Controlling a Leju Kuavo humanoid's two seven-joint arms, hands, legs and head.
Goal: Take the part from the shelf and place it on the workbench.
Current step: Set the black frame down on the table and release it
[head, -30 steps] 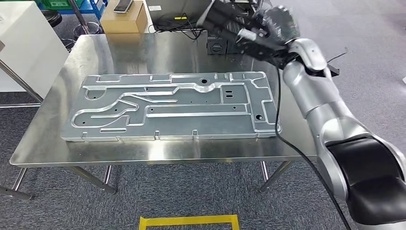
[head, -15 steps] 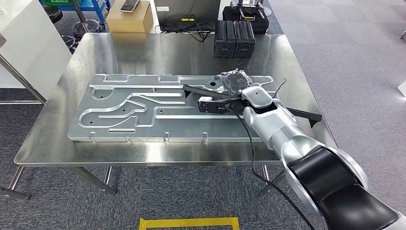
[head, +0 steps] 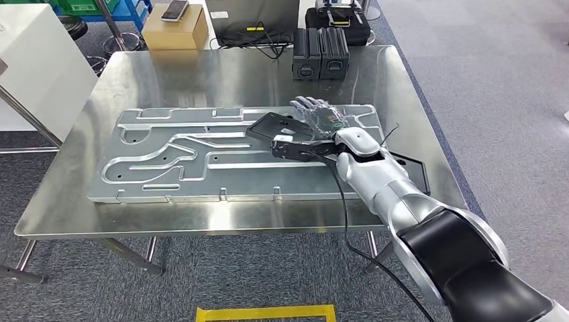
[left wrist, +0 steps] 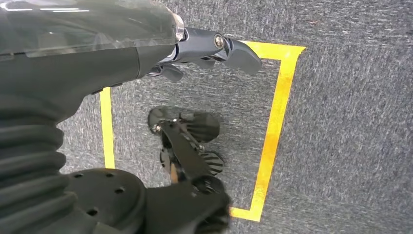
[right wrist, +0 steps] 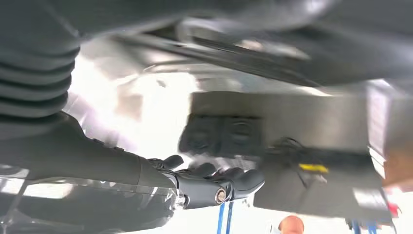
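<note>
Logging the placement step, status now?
Right hand releases flat black part low over large stamped silver metal panel on steel workbench. Left hand hangs over floor, holding nothing. Nothing blocking.

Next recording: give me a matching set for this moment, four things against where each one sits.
Things:
1. black part
2. cardboard box
3. black cases
4. yellow tape

Places:
A. on the floor in front of the workbench
B. at the far edge of the workbench
C. beyond the workbench's far left corner
D. under the open right hand, over the metal panel

Pairs: 1-D, 2-C, 3-B, 4-A
</note>
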